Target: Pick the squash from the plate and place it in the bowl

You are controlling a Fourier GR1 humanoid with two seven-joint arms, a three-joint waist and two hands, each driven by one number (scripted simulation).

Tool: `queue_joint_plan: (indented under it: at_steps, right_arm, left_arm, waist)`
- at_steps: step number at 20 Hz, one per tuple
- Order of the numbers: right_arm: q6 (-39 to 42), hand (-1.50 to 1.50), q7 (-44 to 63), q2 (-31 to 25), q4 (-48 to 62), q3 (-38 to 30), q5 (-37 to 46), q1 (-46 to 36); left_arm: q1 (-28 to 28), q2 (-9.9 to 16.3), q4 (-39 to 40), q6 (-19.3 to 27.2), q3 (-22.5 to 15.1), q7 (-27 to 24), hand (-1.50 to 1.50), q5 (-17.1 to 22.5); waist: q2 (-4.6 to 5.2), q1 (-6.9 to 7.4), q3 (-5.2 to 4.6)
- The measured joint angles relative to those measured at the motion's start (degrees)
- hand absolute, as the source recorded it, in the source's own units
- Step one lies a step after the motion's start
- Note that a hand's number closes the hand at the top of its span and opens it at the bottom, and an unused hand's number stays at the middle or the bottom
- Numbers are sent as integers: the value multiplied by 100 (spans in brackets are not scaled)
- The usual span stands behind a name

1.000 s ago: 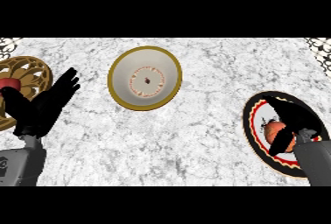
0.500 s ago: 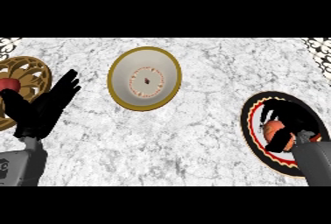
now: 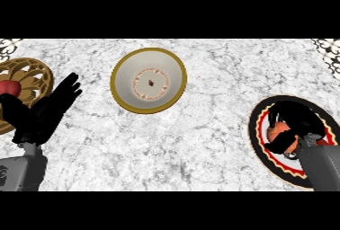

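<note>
Head view: right hand curled round the orange squash over the dark plate.

Rounded, smooth-skinned squash sits on the black plate with its red-and-cream patterned rim, at the counter's right side, fingers wrapped over it. Cream bowl, round with a gold rim and a dotted ring inside, stands well apart at upper centre. Left hand rests open, fingers straight, beside a gold openwork basket. White-grey marbled counter throughout.
</note>
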Motion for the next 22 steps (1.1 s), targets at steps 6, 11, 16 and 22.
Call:
queue_joint_plan:
  at_steps: [6,11,16,22]
  right_arm:
    - [-264,150,1326,925,-1039,323,377,664]
    - [-803,150,2987,1755,-2186,1283,936,1500]
    - [-929,150,4435,2027,-3398,2842,1544,1980]
    - [-677,150,5189,1984,-4572,4214,2350,1956]
  left_arm:
    - [69,-38,-56,79,21,-4,0,-71]
    - [60,-10,-28,95,59,29,0,-80]
    - [23,-33,-22,78,37,34,0,-80]
    - [-64,-46,10,72,22,79,0,-83]
  waist:
    - [-48,-104,-15]
    - [-72,-166,-20]
    - [-46,-98,-4]
    - [-33,-54,-3]
